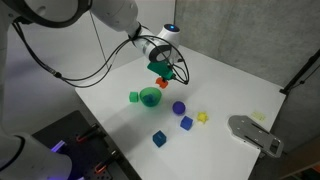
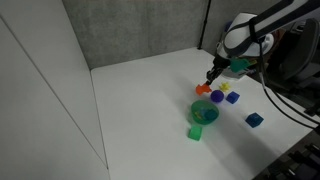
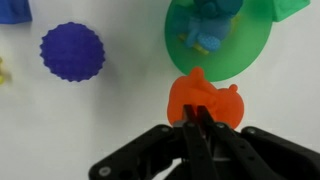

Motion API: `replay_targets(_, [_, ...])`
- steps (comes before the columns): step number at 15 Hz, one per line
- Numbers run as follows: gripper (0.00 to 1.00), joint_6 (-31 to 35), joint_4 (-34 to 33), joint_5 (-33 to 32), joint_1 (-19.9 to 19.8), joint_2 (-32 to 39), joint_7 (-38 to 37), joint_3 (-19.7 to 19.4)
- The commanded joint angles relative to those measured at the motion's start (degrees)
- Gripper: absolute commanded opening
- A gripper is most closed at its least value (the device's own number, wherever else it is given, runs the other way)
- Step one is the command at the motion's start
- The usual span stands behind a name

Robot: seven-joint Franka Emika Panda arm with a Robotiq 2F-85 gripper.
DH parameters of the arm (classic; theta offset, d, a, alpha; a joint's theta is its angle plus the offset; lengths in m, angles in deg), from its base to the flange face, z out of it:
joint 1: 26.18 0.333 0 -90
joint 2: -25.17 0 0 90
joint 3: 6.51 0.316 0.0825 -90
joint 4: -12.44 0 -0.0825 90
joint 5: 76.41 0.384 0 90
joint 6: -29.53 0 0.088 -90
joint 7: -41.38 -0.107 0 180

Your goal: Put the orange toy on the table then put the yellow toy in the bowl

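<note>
My gripper (image 3: 196, 122) is shut on the orange toy (image 3: 207, 100), a lumpy orange-red piece pinched at its near edge. In both exterior views the gripper (image 1: 161, 76) (image 2: 210, 80) holds the orange toy (image 1: 163, 84) (image 2: 203, 89) well above the white table (image 1: 230, 90) (image 2: 140, 100), just beyond the bowl. The translucent green bowl (image 1: 157, 99) (image 2: 197, 112) (image 3: 248, 45) holds a blue toy (image 3: 210, 25). The pale yellow toy (image 1: 202, 117) (image 2: 225, 87) lies on the table away from the bowl; it only just shows at the wrist view's left edge (image 3: 3, 72).
A small green cube (image 1: 133, 96) (image 2: 196, 132) sits beside the bowl. A purple spiky ball (image 1: 178, 107) (image 3: 72, 52) and blue cubes (image 1: 186, 123) (image 1: 159, 138) lie nearby. A grey flat object (image 1: 255, 133) rests at the table's edge.
</note>
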Motion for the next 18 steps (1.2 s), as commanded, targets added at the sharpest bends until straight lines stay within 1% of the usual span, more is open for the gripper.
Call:
replay_targets(1, [0.04, 6.68, -1.50, -2.25, 0.15, -0.97, -3.36, -4.43])
replay_targets(2, [0.33, 8.98, -1.98, -1.49, -0.59, -1.13, -4.03, -4.79])
replay_targets(3, [0.34, 11.12, -2.22, -1.52, -0.29, -1.21, -6.08, -5.93])
replay_targets(5, [0.47, 16.69, -2.38, -2.92, 1.30, -0.79, -10.59, -8.99])
replay_targets(6, [0.56, 19.53, -2.28, -3.74, 2.30, -0.60, -13.11, -10.66])
replay_targets(8, [0.72, 24.50, -2.04, -6.15, 5.43, -0.27, -19.38, -15.24])
replay_targets(9, [0.80, 26.18, -2.14, -7.46, 7.52, 0.04, -22.71, -18.13])
replay_targets(11, [0.95, 26.89, -2.38, -9.79, 11.75, 0.73, -28.14, -23.97])
replay_targets(12, [1.00, 25.61, -2.69, -10.70, 13.42, 1.12, -30.28, -26.29])
replay_targets(13, [1.00, 23.92, -3.04, -11.34, 14.45, 1.51, -31.71, -27.77])
replay_targets(15, [1.00, 17.82, -3.57, -10.62, 12.26, 1.18, -30.48, -24.88])
replay_targets(16, [1.00, 12.77, -3.92, -8.74, 8.74, 0.25, -27.40, -20.10])
replay_targets(18, [1.00, 5.81, -5.86, -6.72, 5.77, 0.82, -25.97, -16.25])
